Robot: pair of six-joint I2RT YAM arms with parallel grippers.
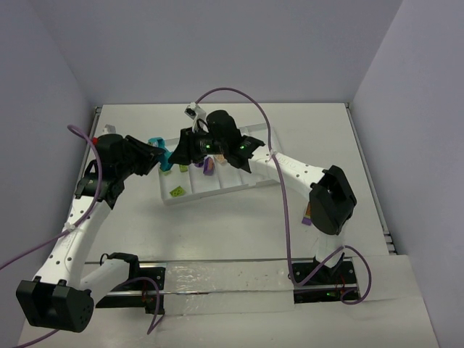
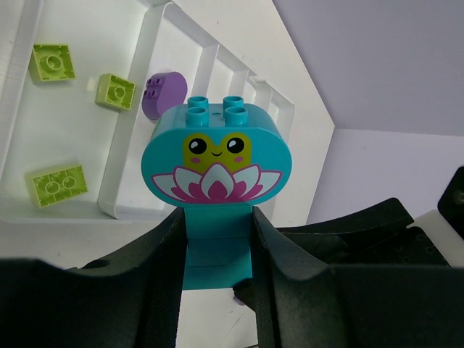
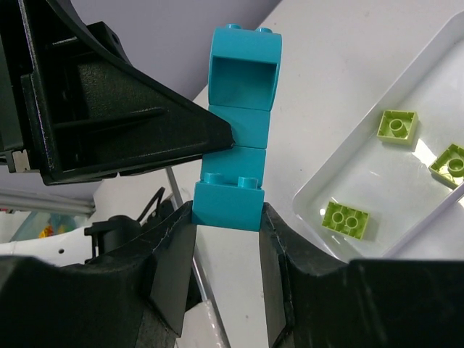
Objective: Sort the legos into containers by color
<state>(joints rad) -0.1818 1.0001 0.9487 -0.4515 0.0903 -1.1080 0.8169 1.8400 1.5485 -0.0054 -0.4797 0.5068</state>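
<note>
A teal lego stack (image 2: pixel 217 156), topped by a rounded brick with a frog-and-lotus face, hangs in the air just left of the white tray (image 1: pixel 217 187). My left gripper (image 2: pixel 216 217) is shut on its lower part. From the other side my right gripper (image 3: pixel 226 217) has both jaws pressed against the end brick (image 3: pixel 226 204) of the same stack. In the top view the two grippers meet at the tray's left end, left (image 1: pixel 154 156) and right (image 1: pixel 180 155). Three lime legos (image 2: pixel 56 185) lie in the tray's end container, and a purple lego (image 2: pixel 161 94) in the one beside it.
The tray's low divider walls (image 2: pixel 130 138) run directly beneath the right gripper. A purple and orange piece (image 1: pixel 307 215) lies on the table by the right arm's elbow. Purple cables arc over both arms. Bare white table lies in front of the tray.
</note>
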